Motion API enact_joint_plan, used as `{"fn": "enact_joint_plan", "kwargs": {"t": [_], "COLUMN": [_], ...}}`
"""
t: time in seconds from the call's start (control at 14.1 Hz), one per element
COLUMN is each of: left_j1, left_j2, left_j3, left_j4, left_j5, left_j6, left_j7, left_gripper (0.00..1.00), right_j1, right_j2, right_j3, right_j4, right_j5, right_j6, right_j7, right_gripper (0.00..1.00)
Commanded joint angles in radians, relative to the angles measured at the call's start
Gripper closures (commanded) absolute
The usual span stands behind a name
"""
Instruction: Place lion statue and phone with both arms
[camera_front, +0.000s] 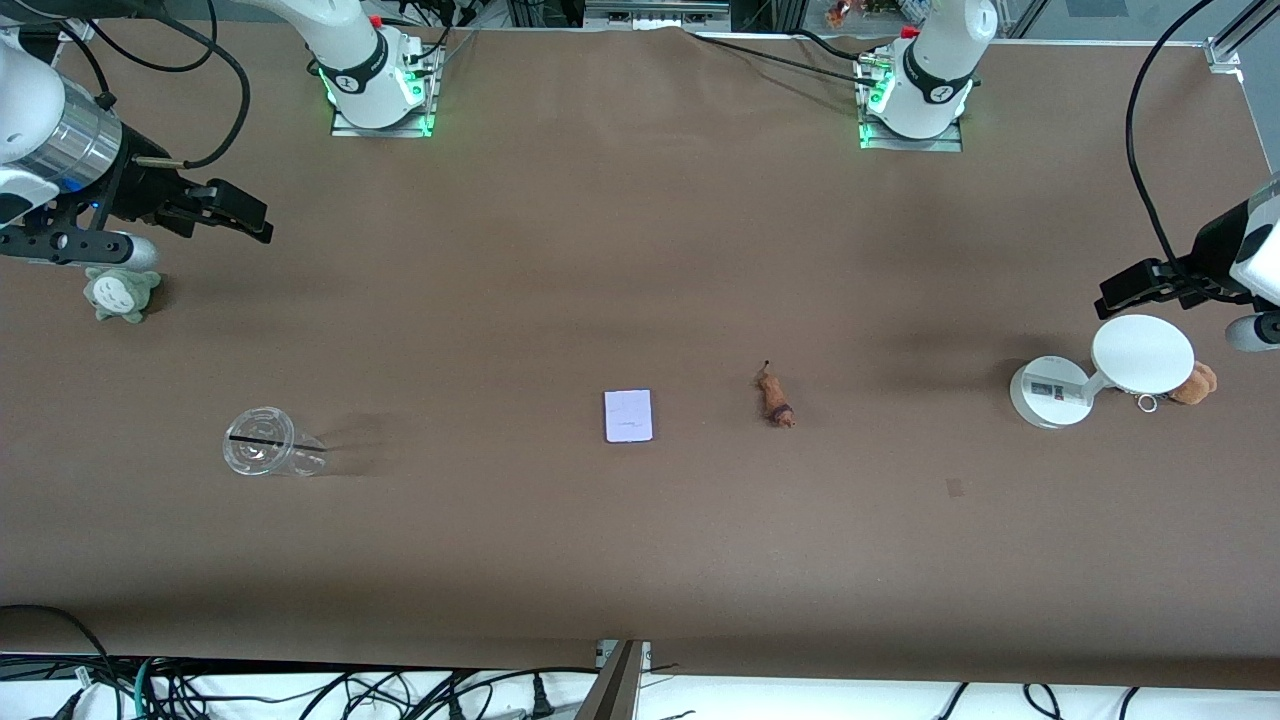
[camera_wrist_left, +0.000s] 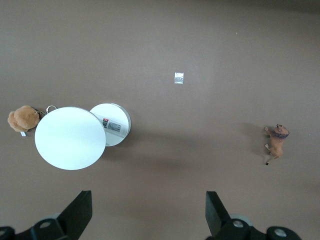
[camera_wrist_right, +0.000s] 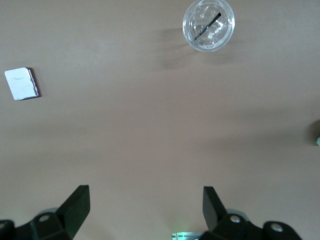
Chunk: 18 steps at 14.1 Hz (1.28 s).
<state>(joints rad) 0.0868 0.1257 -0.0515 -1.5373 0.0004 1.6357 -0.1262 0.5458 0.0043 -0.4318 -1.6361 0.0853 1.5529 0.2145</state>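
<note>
The lion statue, a tiny orange-brown figurine with a dark band, lies on the brown table near the middle, toward the left arm's end; it also shows in the left wrist view. The phone, a flat pale lavender rectangle, lies beside it toward the right arm's end and shows in the right wrist view. My left gripper is open and empty, up in the air at the left arm's end of the table by the white disc device. My right gripper is open and empty, raised at the right arm's end.
A white round-disc device with a label stands at the left arm's end, a brown plush with a keyring beside it. A grey-green plush sits under the right arm. A clear plastic cup stands upright, nearer the front camera.
</note>
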Motion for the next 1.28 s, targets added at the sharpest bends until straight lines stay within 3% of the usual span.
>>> {"fn": "enact_joint_plan", "kwargs": {"t": [0.0,0.43,0.64,0.78,1.21], "left_j1": [0.008,-0.021,-0.079,-0.145,-0.356], "left_j2": [0.018,0.054,0.112,0.165,0.356], "left_j3": [-0.002,-0.011,-0.024,-0.024,-0.025], "left_j4": [0.036,0.037,0.037,0.042,0.039], "left_j5": [-0.013,-0.014,-0.03,-0.03,-0.028], "left_j6": [-0.034,-0.036,-0.025,0.069,0.326], "left_j7": [0.025,0.016,-0.015,-0.151,-0.458], "left_gripper": [0.0,0.0,0.0,0.0,0.0], "right_j1": [0.0,-0.038,-0.245,-0.32,-0.294], "right_j2": [-0.021,-0.015,-0.017,-0.017,0.016], "right_j3": [-0.001,0.013,0.21,0.277,0.298], "right_j4": [-0.016,-0.014,-0.016,-0.016,-0.017], "right_j5": [-0.028,-0.032,-0.032,-0.029,-0.015], "right_j6": [0.0,-0.002,-0.004,-0.004,0.029], "right_j7": [-0.012,-0.012,-0.029,-0.033,-0.017], "right_gripper": [0.0,0.0,0.0,0.0,0.0]}}
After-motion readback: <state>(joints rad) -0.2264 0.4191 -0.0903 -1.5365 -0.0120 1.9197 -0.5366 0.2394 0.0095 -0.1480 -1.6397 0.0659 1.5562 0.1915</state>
